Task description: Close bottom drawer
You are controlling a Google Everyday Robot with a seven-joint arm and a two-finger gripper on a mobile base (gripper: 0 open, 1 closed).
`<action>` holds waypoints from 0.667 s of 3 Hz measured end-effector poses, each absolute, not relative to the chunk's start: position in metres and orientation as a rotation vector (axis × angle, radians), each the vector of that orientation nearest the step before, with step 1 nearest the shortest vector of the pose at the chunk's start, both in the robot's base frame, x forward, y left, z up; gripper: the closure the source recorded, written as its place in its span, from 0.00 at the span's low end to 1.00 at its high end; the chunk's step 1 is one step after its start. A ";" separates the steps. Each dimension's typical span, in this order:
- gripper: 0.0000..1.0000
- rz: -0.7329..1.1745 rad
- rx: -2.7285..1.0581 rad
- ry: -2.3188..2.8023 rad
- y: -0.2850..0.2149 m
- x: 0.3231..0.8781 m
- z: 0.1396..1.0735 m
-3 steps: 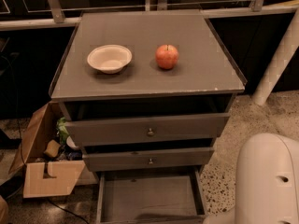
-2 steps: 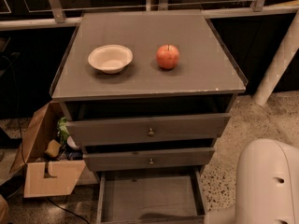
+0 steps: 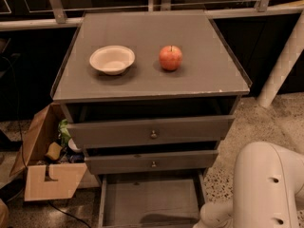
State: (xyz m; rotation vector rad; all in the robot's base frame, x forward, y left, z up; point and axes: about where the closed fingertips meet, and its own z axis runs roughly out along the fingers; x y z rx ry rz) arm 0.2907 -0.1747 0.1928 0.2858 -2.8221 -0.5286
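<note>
The bottom drawer (image 3: 149, 201) of the grey-brown cabinet (image 3: 152, 46) is pulled far out. Its empty floor and low side walls show at the bottom edge of the camera view; its front and knob are cut off below. The middle drawer (image 3: 152, 161) and top drawer (image 3: 152, 131) above it are each slightly open and have small brass knobs. My white arm (image 3: 266, 189) fills the lower right, just right of the bottom drawer. My gripper is out of view below the picture.
A white bowl (image 3: 112, 59) and a red apple (image 3: 170, 57) sit on the cabinet top. An open cardboard box (image 3: 47, 179) with clutter stands on the floor at the left. A white post (image 3: 285, 61) leans at the right. A cable lies on the floor at the lower left.
</note>
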 end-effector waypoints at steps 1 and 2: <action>1.00 -0.529 0.286 -2.822 -0.175 0.291 0.193; 1.00 -0.537 0.232 -2.830 -0.176 0.298 0.183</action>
